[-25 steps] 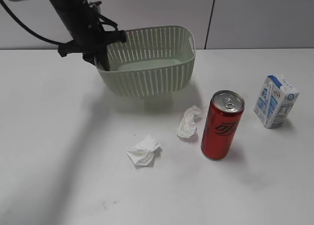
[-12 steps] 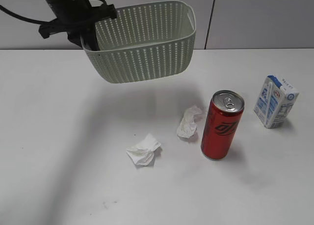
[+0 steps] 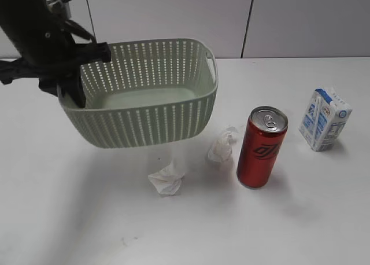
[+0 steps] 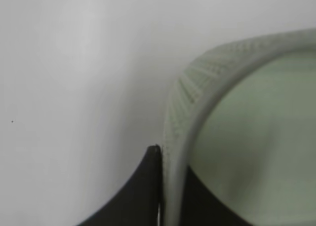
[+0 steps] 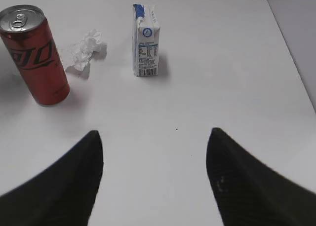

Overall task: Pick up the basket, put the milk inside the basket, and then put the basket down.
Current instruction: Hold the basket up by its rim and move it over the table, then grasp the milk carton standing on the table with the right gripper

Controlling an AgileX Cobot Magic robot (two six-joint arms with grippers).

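The pale green slotted basket [image 3: 151, 117] hangs in the air above the table, tilted, empty. My left gripper [image 3: 68, 90] is shut on the basket's left wall; in the left wrist view the rim [image 4: 178, 137] runs between the two black fingers [image 4: 170, 159]. The milk [image 3: 325, 118], a small white and blue carton, stands upright on the table at the right. It also shows in the right wrist view [image 5: 146, 41], well ahead of my right gripper [image 5: 154, 134], which is open and empty. The right gripper is out of the exterior view.
A tall red soda can [image 3: 261, 147] stands left of the milk, also in the right wrist view [image 5: 34, 53]. One crumpled tissue [image 3: 222, 146] lies beside the can, another [image 3: 167, 179] below the basket. The white table ends at a grey wall behind.
My left gripper has carried the basket up off the table, then toward the front and left, lower in the view. Milk, can and tissues have not moved.
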